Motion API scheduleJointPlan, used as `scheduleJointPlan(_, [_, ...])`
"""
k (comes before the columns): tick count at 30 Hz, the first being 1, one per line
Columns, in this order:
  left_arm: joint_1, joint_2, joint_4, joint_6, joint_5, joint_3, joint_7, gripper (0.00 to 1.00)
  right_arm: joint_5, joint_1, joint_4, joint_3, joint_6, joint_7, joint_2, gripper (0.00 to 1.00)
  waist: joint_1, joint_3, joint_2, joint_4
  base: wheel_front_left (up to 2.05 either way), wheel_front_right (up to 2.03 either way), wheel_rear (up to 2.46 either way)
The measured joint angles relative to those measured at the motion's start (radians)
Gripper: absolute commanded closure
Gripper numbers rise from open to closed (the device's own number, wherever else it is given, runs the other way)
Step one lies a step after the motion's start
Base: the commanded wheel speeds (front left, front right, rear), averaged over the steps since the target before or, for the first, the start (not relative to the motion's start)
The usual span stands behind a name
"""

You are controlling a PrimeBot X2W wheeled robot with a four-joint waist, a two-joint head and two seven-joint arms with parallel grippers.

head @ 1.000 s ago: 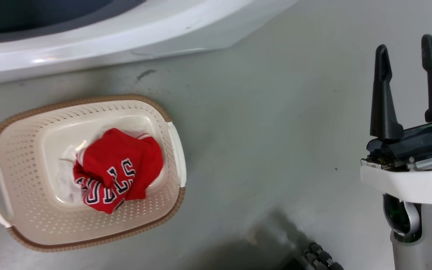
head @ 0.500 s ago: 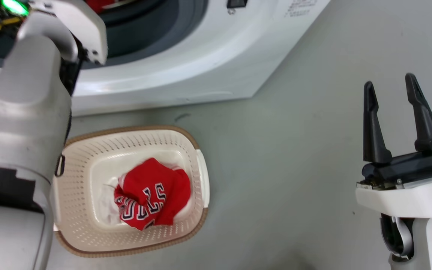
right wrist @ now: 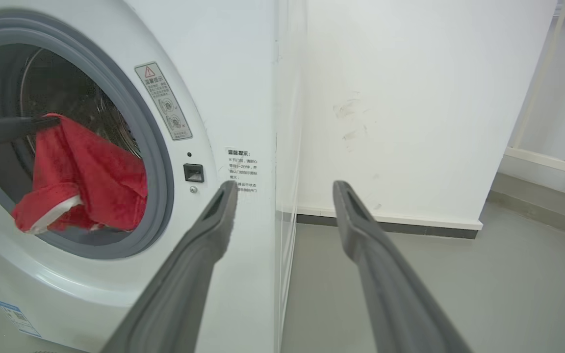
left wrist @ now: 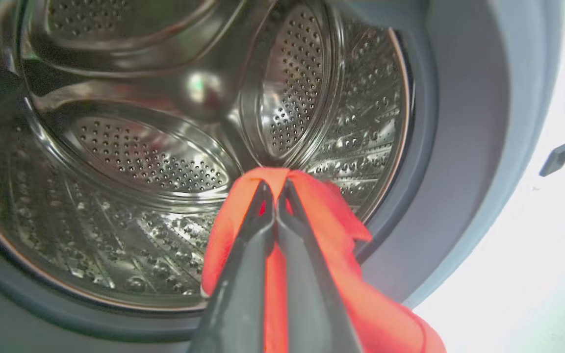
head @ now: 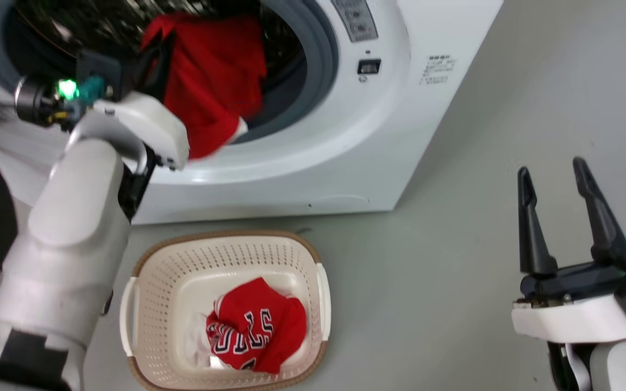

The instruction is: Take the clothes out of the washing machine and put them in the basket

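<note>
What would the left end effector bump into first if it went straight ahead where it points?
Probably the washing machine's steel drum wall; the left end effector, shut on the red garment, points into it. Depth is unclear.

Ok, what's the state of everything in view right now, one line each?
White front-loading washing machine: door opening uncovered.
Plain red garment with white trim: pinched, hanging out over the grey ring.
Left gripper: shut on the garment.
Right gripper: open, empty.
Cream perforated plastic basket: upright on the floor.
Red lettered jersey: crumpled in the basket.
Off-white cloth: in the basket, beneath the jersey.
</note>
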Motion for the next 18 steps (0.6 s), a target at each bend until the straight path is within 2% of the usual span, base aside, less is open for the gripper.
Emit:
scheduleJointPlan(11, [0.247,0.045,-0.392,0.067,-0.006,0.003,0.012,1.00,0.004,0.074,0.019,-0.016,0.000,0.000,0.000,0.00,-0.0001,-0.136,0.0000,0.043,0.00,0.00,0.00])
scheduleJointPlan(18, [0.367,0.104,-0.678,0.138,-0.004,0.017,0.071,1.00,0.002,0.106,0.027,-0.012,0.000,0.000,0.000,0.00,0.0000,-0.196,0.0000,0.058,0.00,0.00,0.00])
